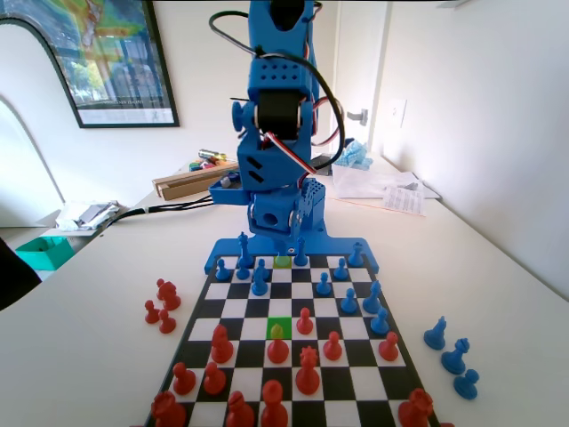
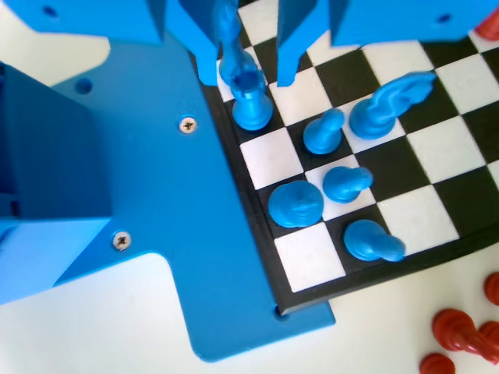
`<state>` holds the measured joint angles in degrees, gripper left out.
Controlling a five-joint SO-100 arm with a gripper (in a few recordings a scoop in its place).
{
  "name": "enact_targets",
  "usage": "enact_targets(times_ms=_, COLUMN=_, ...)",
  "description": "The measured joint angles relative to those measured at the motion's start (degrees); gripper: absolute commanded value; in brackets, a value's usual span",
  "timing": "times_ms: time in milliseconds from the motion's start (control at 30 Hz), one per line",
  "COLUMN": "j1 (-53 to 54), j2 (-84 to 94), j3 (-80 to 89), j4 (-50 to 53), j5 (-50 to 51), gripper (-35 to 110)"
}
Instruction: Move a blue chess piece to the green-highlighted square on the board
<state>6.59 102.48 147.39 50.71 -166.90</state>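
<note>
End effector: the end effector [image 2: 248,74] hangs low over the back row of the board [image 1: 356,378], next to the blue frame. Its two jaws stand apart, open about one square wide, and hold nothing.
Piece between the jaws: a tall blue piece [image 2: 248,93] with a slim neck and a wide round base stands in the gap, closer to the left jaw in the wrist view. I cannot tell if that jaw touches it.
Blue chess piece: several short blue pawns stand just beside, for example one pawn [image 2: 325,131] on the next row. None is gripped.
Green-highlighted square: in the fixed view the bright green square [image 1: 279,328] lies in the middle of the board, well apart from the end effector, and a red pawn [image 1: 278,345] stands partly in front of it. A duller green square [image 1: 283,261] lies at the far row under the arm.
Step in hand: I judge the end effector is lining up for a grasp, so the move is not yet done.
Risk: the piece in the gap seems taller than a pawn, so closing here may take the wrong piece.
Risk: the blue pieces are crowded; a jaw may tip a neighbour such as the knight [image 2: 386,103].
Risk: the red pawn near the target may be knocked at placing.
</note>
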Motion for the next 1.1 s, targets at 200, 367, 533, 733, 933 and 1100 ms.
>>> enact_targets(times_ms=200, j1=0.2, j2=0.4, j3=2.6, j4=-3.5, j5=0.0, gripper=14)
enact_targets(times_ms=367, j1=0.2, j2=0.9, j3=2.9, j4=-4.5, j5=0.0, gripper=13)
enact_targets(times_ms=533, j1=0.8, j2=2.0, j3=3.8, j4=-5.4, j5=0.0, gripper=13)
enact_targets(times_ms=733, j1=1.8, j2=2.2, j3=4.7, j4=-6.9, j5=0.0, gripper=13)
enact_targets(times_ms=933, j1=2.1, j2=2.2, j3=6.6, j4=-9.4, j5=0.0, gripper=12)
enact_targets(times_ms=1100, j1=2.3, j2=2.2, j3=7.6, j4=-10.3, j5=0.0, gripper=11)
